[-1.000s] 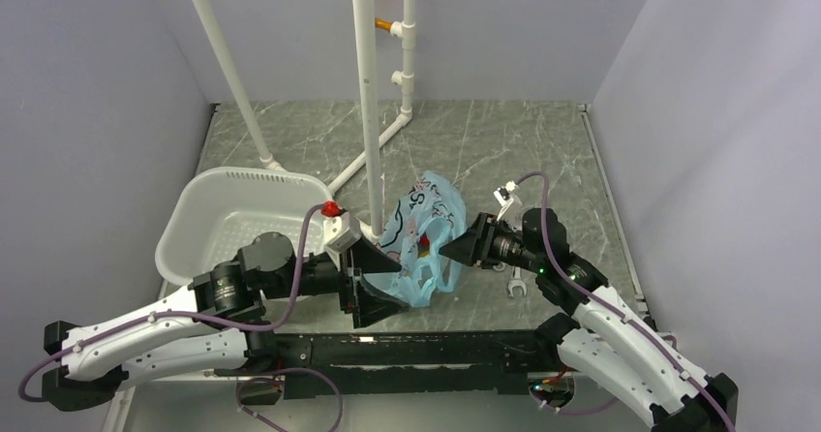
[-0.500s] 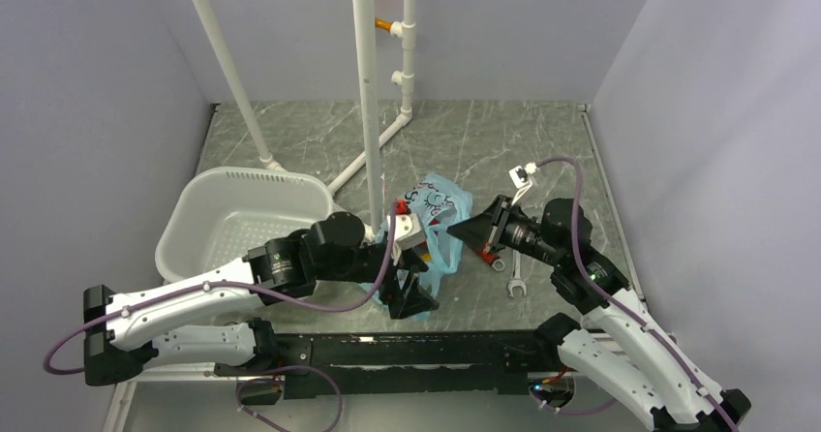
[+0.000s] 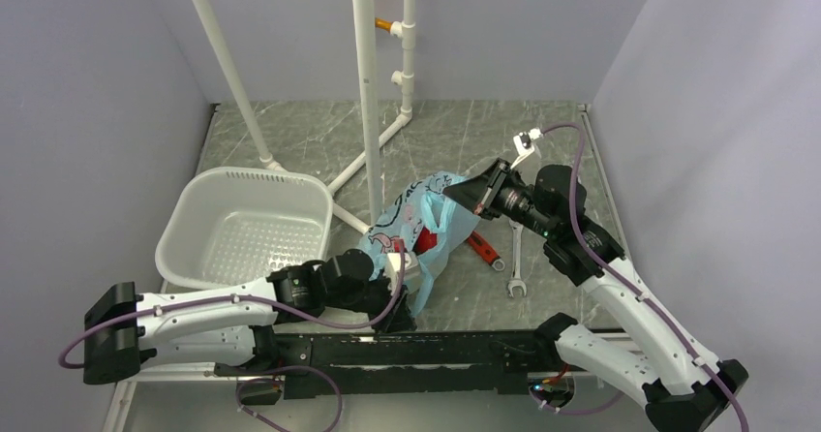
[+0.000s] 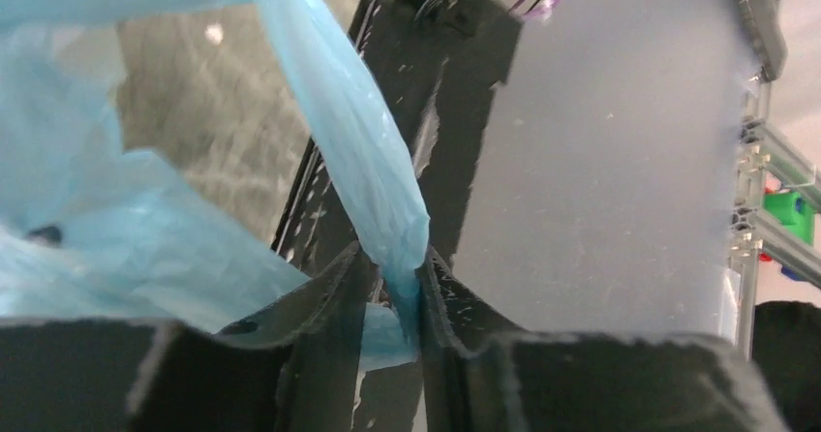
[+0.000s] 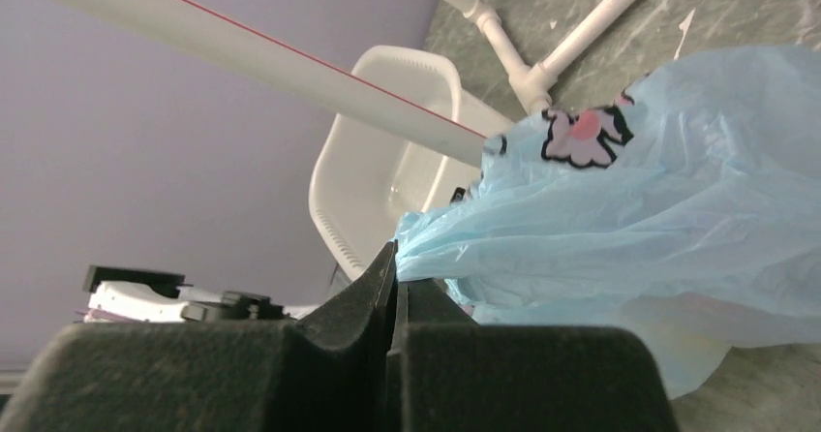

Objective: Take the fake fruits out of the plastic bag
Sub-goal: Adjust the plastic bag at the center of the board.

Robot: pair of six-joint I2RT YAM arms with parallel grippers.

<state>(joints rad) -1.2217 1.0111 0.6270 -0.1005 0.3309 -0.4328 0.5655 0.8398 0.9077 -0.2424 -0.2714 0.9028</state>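
The light-blue plastic bag (image 3: 431, 217) with pink-and-black print is stretched up off the table between both grippers. My right gripper (image 3: 453, 192) is shut on its upper edge, and the right wrist view shows the film (image 5: 658, 229) pinched at the fingertips (image 5: 395, 258). My left gripper (image 3: 407, 306) is low by the near edge. It is shut on a twisted strip of the bag (image 4: 358, 151), caught between its jaws (image 4: 395, 258). A red shape (image 3: 427, 241), one of the fake fruits, shows through the bag. No other fruit shows.
A white perforated basket (image 3: 242, 229) stands on the left. White pipe posts (image 3: 368, 93) rise behind the bag, with a pipe lying on the floor. A red-handled wrench (image 3: 484, 248) and a silver spanner (image 3: 516, 267) lie right of the bag.
My right gripper has risen and moved towards the far side with the bag's edge. My left gripper has dropped towards the near edge and closed on the bag's lower strip.
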